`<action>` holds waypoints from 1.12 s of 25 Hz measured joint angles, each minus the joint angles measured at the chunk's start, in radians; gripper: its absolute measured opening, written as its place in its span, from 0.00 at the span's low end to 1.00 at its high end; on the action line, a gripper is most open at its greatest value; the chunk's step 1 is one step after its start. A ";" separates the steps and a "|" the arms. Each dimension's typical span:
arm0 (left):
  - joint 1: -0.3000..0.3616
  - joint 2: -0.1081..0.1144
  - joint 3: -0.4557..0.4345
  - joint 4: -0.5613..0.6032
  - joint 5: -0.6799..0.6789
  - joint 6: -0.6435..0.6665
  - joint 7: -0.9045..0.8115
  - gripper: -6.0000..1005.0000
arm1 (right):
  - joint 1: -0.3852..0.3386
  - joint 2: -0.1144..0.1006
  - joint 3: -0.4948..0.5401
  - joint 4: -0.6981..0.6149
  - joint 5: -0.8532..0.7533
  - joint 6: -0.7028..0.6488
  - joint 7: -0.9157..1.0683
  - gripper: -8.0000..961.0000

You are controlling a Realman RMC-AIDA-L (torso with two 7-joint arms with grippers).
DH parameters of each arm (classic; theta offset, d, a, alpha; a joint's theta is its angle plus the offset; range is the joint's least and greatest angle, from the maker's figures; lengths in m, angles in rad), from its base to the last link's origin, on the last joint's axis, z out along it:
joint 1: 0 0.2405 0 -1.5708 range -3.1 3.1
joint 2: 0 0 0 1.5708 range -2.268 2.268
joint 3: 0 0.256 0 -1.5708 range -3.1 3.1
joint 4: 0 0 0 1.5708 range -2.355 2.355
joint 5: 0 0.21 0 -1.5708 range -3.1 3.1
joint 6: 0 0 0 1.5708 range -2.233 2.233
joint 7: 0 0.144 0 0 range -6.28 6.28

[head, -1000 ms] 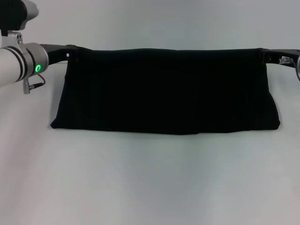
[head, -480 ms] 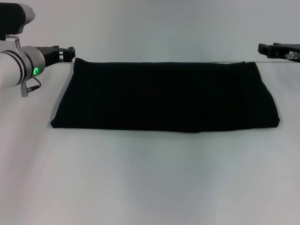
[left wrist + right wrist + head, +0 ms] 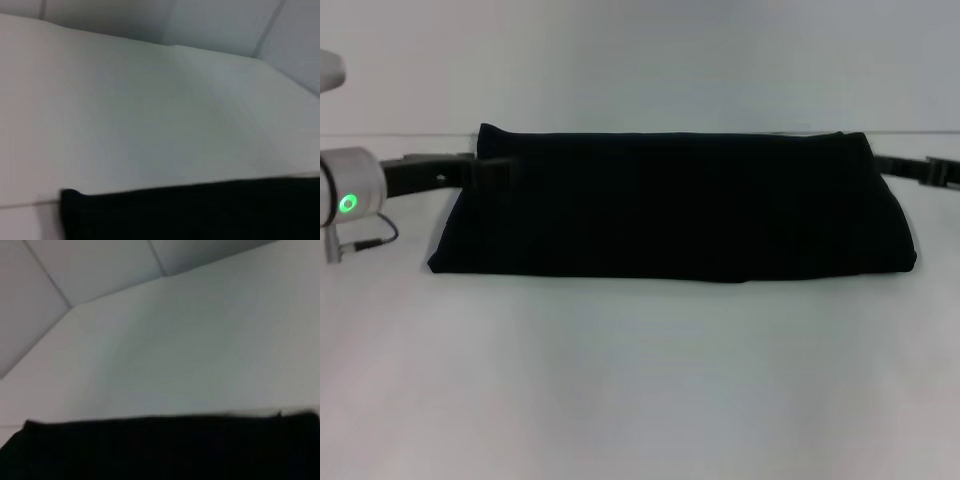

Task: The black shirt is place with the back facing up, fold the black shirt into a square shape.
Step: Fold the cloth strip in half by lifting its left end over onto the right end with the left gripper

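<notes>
Black shirt (image 3: 670, 205): folded into wide flat band, lying across table (image 3: 640, 380) centre, far edge near a seam in the table top.
Left gripper (image 3: 492, 172): low at shirt's left end, tip overlapping the fabric; dark on dark, can't tell finger gap, no hold.
Right gripper (image 3: 925, 170): low by shirt's right end, just beside far corner; fingers partly out of view, gap not readable.
Wrist cams: shirt edge (image 3: 200, 210) (image 3: 160, 447) & bare table only.

White left arm (image 3: 345, 185), green ring light (image 3: 348, 204), black fingers (image 3: 485, 172).
</notes>
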 joint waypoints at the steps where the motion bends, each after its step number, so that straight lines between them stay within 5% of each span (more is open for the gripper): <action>1: 0.018 -0.002 0.001 0.025 0.002 0.045 -0.002 0.70 | -0.014 0.000 0.001 -0.010 0.000 -0.029 0.003 0.63; 9: 0.102 0.002 0.016 0.095 0.028 0.143 -0.088 0.80 | -0.088 -0.014 0.017 -0.034 0.002 -0.216 0.004 0.63; 28: 0.103 0.000 0.027 0.061 0.209 0.052 -0.203 0.80 | -0.086 -0.016 0.039 -0.031 0.005 -0.205 0.005 0.63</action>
